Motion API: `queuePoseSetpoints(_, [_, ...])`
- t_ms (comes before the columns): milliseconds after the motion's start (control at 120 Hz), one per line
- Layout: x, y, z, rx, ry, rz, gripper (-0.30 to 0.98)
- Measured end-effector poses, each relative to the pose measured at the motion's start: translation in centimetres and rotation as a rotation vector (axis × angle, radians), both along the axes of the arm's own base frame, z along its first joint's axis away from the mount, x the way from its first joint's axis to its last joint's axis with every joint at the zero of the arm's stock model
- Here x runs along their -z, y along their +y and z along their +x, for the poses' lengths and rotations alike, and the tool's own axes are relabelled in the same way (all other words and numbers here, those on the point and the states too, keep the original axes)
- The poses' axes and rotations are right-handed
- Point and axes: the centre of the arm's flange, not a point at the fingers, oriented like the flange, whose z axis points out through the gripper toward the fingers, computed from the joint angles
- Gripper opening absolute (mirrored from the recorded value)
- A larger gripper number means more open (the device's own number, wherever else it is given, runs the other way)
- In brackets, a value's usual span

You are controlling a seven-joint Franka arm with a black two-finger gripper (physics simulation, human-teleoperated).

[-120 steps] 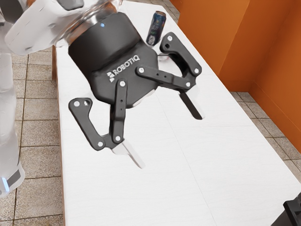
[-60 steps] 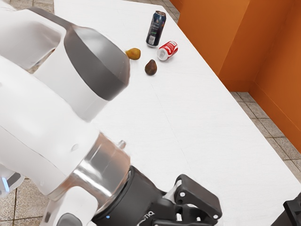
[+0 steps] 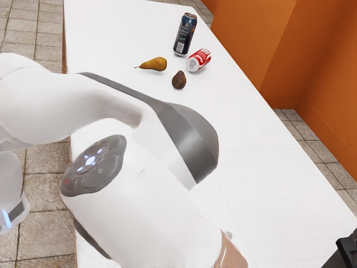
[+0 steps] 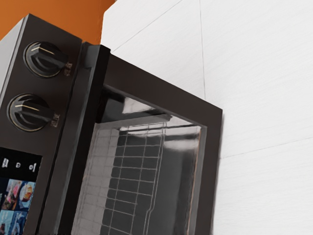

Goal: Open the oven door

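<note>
In the wrist view the black oven's door [image 4: 212, 152] stands before my hand, its dark frame around a glass window [image 4: 178, 176] with a wire rack behind it. The door looks closed. A long black handle [image 4: 80, 142] runs along the door's edge beside the control panel [image 4: 49, 127]. In the exterior view a dark corner of the oven [image 3: 347, 254] is at the lower right, and my arm reaches down to the lower edge.
A dark can [image 3: 184, 36] stands upright on the white table [image 3: 279, 195]. Near it lie a red can [image 3: 198, 60], a yellow-brown pear [image 3: 153, 64] and a dark brown fruit [image 3: 179, 80]. An orange wall [image 3: 251, 44] rises beyond the table.
My arm has swung across the table toward the exterior view's lower right, carrying the gripper down past the lower edge. The cans and fruit it had covered are exposed.
</note>
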Motion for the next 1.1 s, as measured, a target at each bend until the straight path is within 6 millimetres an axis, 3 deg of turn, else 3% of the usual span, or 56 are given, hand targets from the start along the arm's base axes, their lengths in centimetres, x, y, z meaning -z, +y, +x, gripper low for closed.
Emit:
queuePoseSetpoints(183, [1.5,1.7,7.1,-0.004,0.088,-0.044,0.69])
queuePoseSetpoints(558, [3.4,4.1,15.0,0.064,0.017,-0.095,0.69])
queuePoseSetpoints(867, [4.6,5.0,17.5,0.100,-0.041,-0.073,0.69])
queuePoseSetpoints(1100, [5.5,4.7,17.4,0.124,-0.025,-0.035,0.69])
